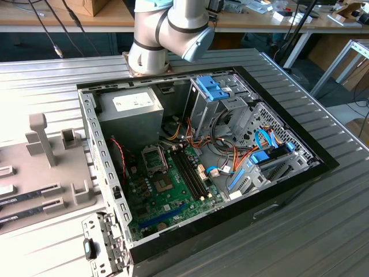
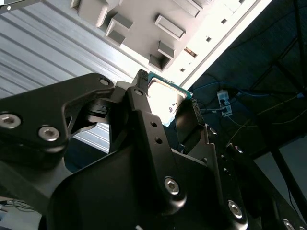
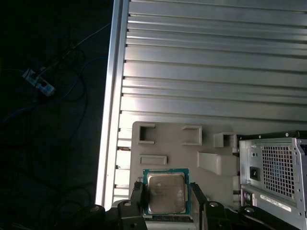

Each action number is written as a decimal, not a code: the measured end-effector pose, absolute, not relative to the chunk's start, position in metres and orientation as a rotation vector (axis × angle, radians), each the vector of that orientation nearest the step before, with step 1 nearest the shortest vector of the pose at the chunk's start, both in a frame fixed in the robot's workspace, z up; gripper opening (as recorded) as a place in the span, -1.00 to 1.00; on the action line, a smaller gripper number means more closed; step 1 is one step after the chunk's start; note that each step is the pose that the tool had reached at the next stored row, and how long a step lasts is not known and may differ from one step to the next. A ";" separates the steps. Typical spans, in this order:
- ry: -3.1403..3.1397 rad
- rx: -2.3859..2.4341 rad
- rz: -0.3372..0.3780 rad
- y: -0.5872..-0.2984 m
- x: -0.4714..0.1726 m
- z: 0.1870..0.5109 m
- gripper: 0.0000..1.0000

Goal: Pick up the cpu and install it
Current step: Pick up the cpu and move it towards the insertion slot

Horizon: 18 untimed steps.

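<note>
My black hand (image 3: 166, 195) is pinching a small, flat, square cpu (image 3: 165, 190) with a silver-grey metal top and a thin green rim. One of my fingers (image 3: 137, 200) presses on each of two opposite edges. In the second wrist view the same grip shows: the hand (image 2: 168, 96) closes on the cpu (image 2: 164, 98) by its sides. I judge the edge hold is chosen to leave the metal top and the underside untouched, and the chip is held flat so it stays level.

The cpu hangs in the air, well apart from the pale grey moulded plastic tray (image 3: 211, 148) below it. The tray's shallow recesses look shaped to park parts in known spots. It lies on the ribbed aluminium surface (image 3: 211, 72), and a corner of the silver computer case (image 3: 273, 172) stands just beside it.

In the exterior view my pale grey arm (image 1: 167, 29) rises at the upper middle of the frame. The grey tray (image 1: 46, 167) sits at the exterior view's left. The black-edged case (image 1: 288, 184) lies open on its side in the middle, so the green motherboard (image 1: 173, 196) faces up within reach. The square metal-framed socket (image 1: 154, 158) on that board looks unfilled, so I judge the pickup done and the install not yet done.
</note>
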State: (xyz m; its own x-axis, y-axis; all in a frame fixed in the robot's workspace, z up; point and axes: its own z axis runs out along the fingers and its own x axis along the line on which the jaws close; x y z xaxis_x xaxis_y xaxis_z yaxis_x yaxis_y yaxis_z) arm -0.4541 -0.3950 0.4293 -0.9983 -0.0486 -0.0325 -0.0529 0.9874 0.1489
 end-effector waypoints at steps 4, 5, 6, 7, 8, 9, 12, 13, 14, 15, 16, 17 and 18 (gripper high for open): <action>3.103 -0.079 0.234 -0.395 -0.454 0.433 -0.05; 3.103 -0.079 0.234 -0.395 -0.454 0.435 -0.05; 3.103 -0.079 0.234 -0.395 -0.454 0.436 -0.05; 3.103 -0.079 0.234 -0.395 -0.454 0.437 -0.05; 3.103 -0.079 0.234 -0.395 -0.454 0.437 -0.05; 3.103 -0.079 0.234 -0.395 -0.454 0.437 -0.05; 3.108 -0.080 0.181 -0.395 -0.454 0.438 -0.05; 3.112 -0.081 0.118 -0.395 -0.454 0.437 -0.05; 3.114 -0.082 0.049 -0.395 -0.454 0.437 -0.05; 3.115 -0.082 0.032 -0.395 -0.454 0.437 -0.05; 3.115 -0.082 0.031 -0.395 -0.454 0.437 -0.05; 3.115 -0.082 0.031 -0.395 -0.454 0.437 -0.05; 3.115 -0.082 0.030 -0.395 -0.454 0.437 -0.05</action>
State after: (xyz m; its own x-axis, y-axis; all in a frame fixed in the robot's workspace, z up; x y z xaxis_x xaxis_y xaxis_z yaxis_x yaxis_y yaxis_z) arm -0.4540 -0.3950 0.4373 -0.9983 -0.0524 -0.0260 -0.0529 0.9984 0.0187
